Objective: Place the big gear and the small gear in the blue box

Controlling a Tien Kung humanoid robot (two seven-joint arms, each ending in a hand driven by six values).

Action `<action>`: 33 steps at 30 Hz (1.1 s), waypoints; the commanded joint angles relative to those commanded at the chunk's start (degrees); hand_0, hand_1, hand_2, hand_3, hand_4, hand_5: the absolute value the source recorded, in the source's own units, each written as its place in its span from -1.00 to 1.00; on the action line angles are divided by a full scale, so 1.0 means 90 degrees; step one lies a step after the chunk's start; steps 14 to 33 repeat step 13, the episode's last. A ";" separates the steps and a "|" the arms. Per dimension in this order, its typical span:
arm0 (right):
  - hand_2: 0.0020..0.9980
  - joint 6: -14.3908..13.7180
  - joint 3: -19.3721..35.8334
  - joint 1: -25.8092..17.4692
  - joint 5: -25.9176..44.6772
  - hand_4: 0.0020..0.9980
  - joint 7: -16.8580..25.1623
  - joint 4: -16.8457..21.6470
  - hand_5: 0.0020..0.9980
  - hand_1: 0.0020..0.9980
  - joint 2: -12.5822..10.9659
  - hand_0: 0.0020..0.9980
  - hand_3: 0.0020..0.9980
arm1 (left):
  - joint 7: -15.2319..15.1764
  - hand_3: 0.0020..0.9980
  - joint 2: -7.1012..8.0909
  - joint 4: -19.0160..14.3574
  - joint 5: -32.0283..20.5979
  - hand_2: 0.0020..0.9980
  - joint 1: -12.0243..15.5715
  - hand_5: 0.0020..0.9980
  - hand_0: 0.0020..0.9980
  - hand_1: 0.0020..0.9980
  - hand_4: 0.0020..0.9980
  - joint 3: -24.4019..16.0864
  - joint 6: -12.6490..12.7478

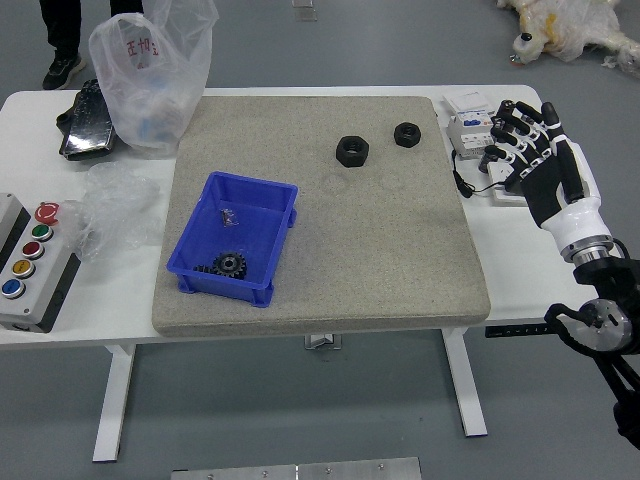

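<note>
At the right edge of the counter (110,325), our R. arm comes in, w/ our R. hand (550,180) raised over the far-right part, fingers spread & a bit bent, gripping nothing. On the grey-beige mat (400,250), L. of centre, we've got the blue box (255,225). Inside, toward its near end, sits a dark toothed gear (230,265), w/ a smaller dark part (203,269) just beside it on the L.; we can't tell if that's the small gear. Farther back in the box: a tiny shiny pc. (229,217).

At the counter's L. edge we see a btn. panel (42,283), then crumpled clear plastic (115,205) btwn. it & the mat. Toward the far R. corner, a black cable (463,180) & white boxes (470,135). Near the mat's far edge, two black hex nuts (352,151), apart, the R. one smaller. Far L. corner: a shiny black pkg. (88,122) & a big plastic bag (150,85). Beyond the far edge, a person's dark-clad leg (60,25).
</note>
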 joint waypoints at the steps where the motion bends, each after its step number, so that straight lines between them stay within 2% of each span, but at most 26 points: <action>1: 0.37 -0.0001 -0.0019 0.0012 -0.0034 0.68 -0.0009 0.0016 0.14 0.26 0.0004 0.05 0.37 | 0.0002 0.36 0.0000 0.0000 0.0009 0.22 0.0001 -0.03 0.49 0.35 0.25 -0.0008 0.0001; 33: 0.38 -0.0024 -0.0187 0.0121 -0.0124 0.65 -0.0030 -0.0073 0.11 0.26 -0.0001 0.05 0.38 | 0.0054 0.36 -0.0026 -0.0005 0.0125 0.22 0.0028 -0.03 0.49 0.35 0.25 -0.0114 -0.0011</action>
